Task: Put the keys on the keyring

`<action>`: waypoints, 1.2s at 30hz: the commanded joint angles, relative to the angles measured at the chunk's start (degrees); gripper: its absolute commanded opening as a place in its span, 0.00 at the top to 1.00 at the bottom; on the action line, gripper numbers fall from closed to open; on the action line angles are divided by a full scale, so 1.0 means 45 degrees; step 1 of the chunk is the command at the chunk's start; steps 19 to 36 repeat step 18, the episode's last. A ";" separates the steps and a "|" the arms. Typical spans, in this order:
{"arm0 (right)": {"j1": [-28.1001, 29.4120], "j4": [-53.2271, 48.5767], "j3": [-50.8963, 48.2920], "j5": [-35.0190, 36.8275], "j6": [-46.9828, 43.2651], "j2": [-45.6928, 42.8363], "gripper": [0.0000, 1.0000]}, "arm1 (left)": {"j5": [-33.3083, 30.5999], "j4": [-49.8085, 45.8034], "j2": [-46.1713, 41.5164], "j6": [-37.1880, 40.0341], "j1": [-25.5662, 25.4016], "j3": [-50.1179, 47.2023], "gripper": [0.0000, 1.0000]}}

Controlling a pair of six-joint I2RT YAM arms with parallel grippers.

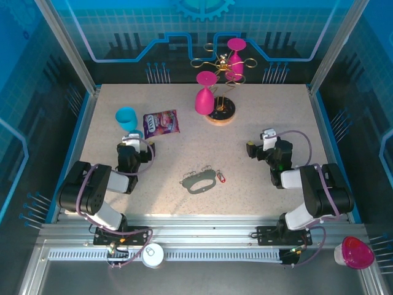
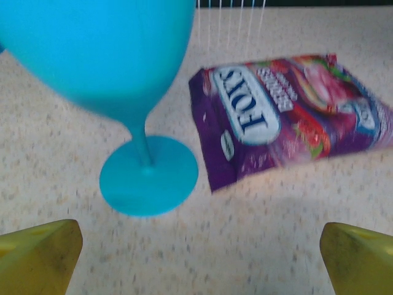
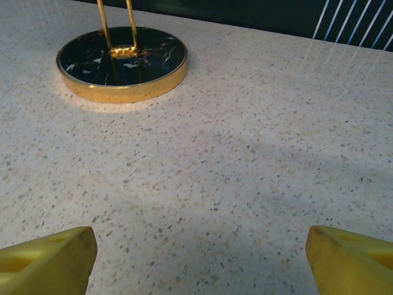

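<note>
The keyring, a flat grey oval loop with thin wire rings along its far edge, lies on the table between my two arms. A tiny key with a red head lies at its right end, touching or just beside the rings. My left gripper is far to the left of it, open over bare table, with yellow fingertips wide apart. My right gripper is up and to the right of the keyring, open, with nothing between its fingertips.
A blue goblet and a purple candy bag stand just ahead of the left gripper. The gold glass rack's round base, with pink glasses, is at the back centre. A pink cup sits off the table at the front right.
</note>
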 commanded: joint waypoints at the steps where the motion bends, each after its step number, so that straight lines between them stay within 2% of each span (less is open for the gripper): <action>1: -0.0228 -0.0052 0.0535 0.0384 0.0503 0.0086 0.05 | -0.0353 0.0712 -0.0114 -0.0019 0.0085 0.0301 0.01; 3: -0.0237 -0.0105 0.0544 0.0400 0.0501 0.0070 0.00 | -0.0034 0.0326 -0.0152 0.0089 0.0072 0.0448 0.01; 9: -0.0259 -0.0046 0.0550 0.0395 0.0504 0.0096 0.00 | 0.0137 0.0092 -0.0141 0.0020 0.0184 0.0577 0.01; 12: -0.0251 -0.0039 0.0544 0.0396 0.0515 0.0091 0.00 | 0.1697 -0.1175 -0.0243 -0.0450 0.0959 0.1141 0.01; 36: -0.0236 -0.0017 0.0525 0.0447 0.0480 0.0091 0.00 | 0.1810 -0.0998 -0.0233 -0.0392 0.0964 0.1063 0.01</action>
